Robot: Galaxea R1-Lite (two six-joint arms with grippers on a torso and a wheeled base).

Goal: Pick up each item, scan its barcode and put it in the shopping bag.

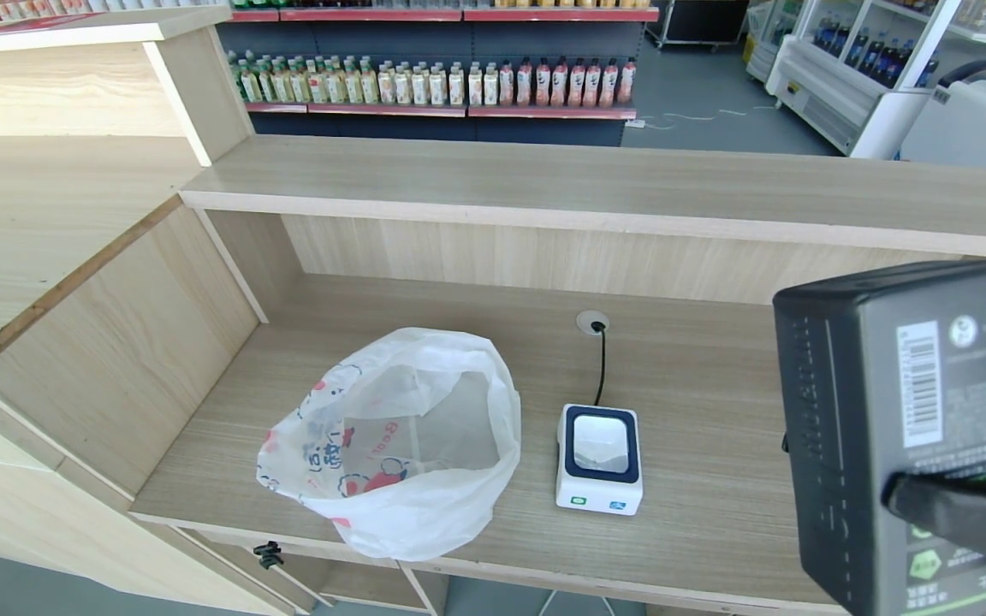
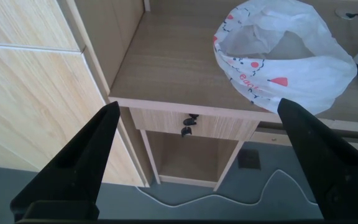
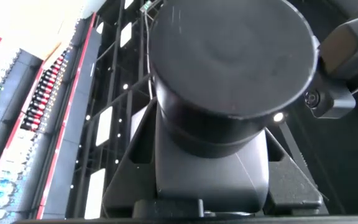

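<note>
Wood-grain checkout counter (image 1: 715,479) lay in front of me, with store shelves of bottles (image 1: 433,81) across the aisle behind it. On the counter the shopping bag (image 1: 399,445) sat with its mouth gaping, white plastic with red and blue print. Just beside it, on my right, was the white scanner (image 1: 600,458), its window facing up and its black cable (image 1: 602,364) running back to a hole in the counter.

My right gripper (image 1: 964,513) was clamped on a black box (image 1: 870,428), held high and close to the head camera, well above the counter and to the right of the scanner. Its white barcode label (image 1: 919,385) faced the camera.

My left gripper (image 2: 197,106) was spread wide and held nothing. It hung off the counter's front edge on the bag's side, near a drawer with a key (image 2: 188,124) in it.
</note>
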